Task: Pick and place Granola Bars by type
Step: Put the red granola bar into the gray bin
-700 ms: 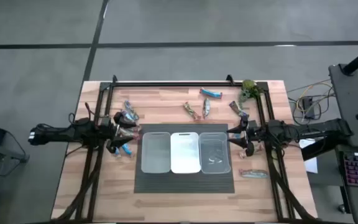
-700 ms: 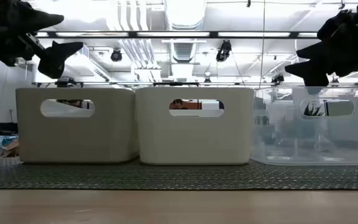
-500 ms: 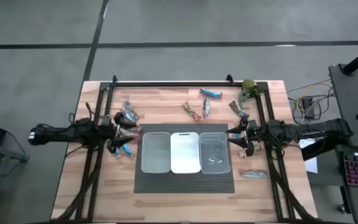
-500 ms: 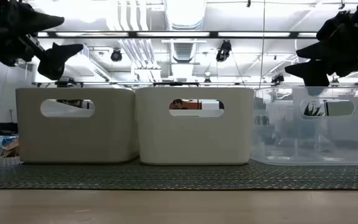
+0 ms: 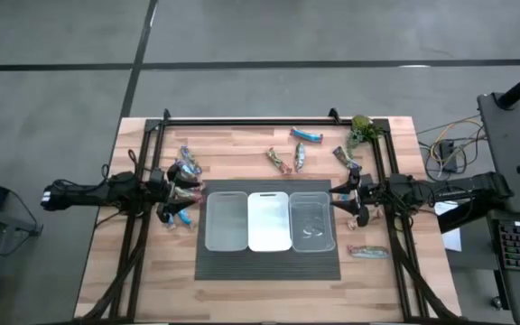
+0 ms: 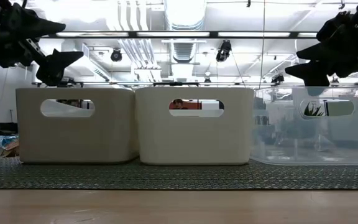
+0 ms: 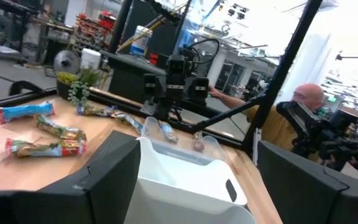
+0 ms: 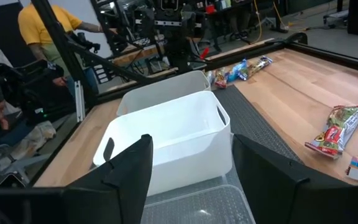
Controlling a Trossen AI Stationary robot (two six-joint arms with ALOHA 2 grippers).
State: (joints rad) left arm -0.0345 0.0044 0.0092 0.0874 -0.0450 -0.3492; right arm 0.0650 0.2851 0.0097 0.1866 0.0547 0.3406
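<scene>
Above the table's left edge hangs the left gripper [image 5: 181, 200], fingers spread and empty, just over a cluster of Granola Bars [image 5: 186, 169]. Opposite, the right gripper [image 5: 343, 200] hovers beside the clear bin [image 5: 311, 221], jaws apart, holding nothing; more bars lie beyond.

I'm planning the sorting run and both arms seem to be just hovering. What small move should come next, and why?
Probably lower the left gripper onto the granola bars piled just beside it. Both grippers are open and empty, that cluster lies nearest, and the left bin stands right next to it. The right gripper hovers by the clear bin, with bars close by too.
</scene>
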